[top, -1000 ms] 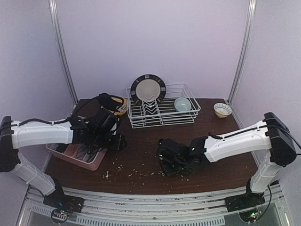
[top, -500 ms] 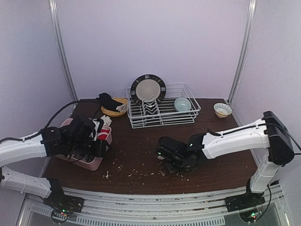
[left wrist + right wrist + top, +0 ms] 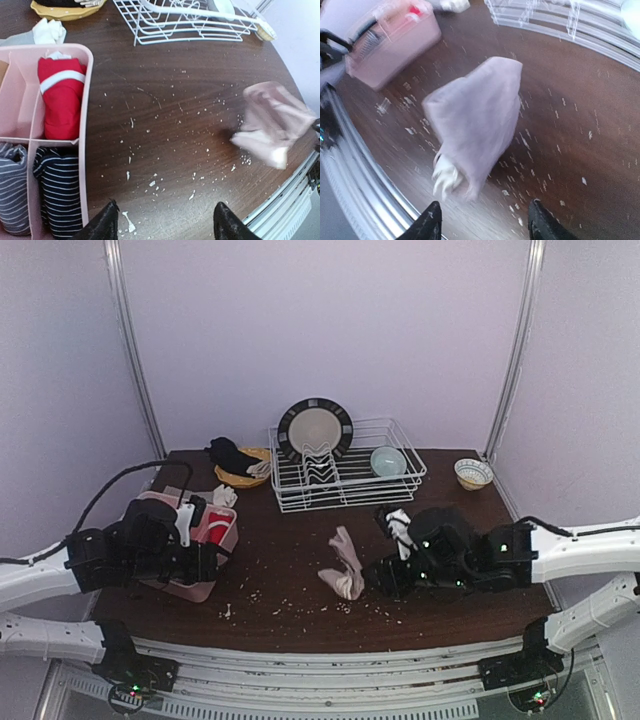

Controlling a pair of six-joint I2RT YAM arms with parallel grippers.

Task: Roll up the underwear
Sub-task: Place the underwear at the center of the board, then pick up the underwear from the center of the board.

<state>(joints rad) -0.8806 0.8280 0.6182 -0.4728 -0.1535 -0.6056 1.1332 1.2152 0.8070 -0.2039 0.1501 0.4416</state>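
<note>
The underwear (image 3: 345,563) is a pale pink crumpled piece in the air above the dark table, near the front centre. In the right wrist view the underwear (image 3: 479,117) is blurred, a white bunched end pointing at the camera. My right gripper (image 3: 386,578) (image 3: 485,222) is just right of it, open, with nothing between its fingers. The left wrist view shows the underwear (image 3: 272,122) far off to the right. My left gripper (image 3: 205,562) (image 3: 165,222) is open over bare table beside the pink organiser (image 3: 87,150), nothing in it.
The organiser (image 3: 205,585) holds a red roll (image 3: 61,102) and striped rolls (image 3: 59,192). A white dish rack (image 3: 400,485) with a plate (image 3: 315,428) and a bowl (image 3: 388,460) stands at the back. A small bowl (image 3: 472,473) and a yellow dish (image 3: 240,476) flank it. Crumbs litter the table.
My right arm has drawn back to the right and its jaws have come off the underwear, which now shows free in the air above the table. My left arm has pulled back toward the near left.
</note>
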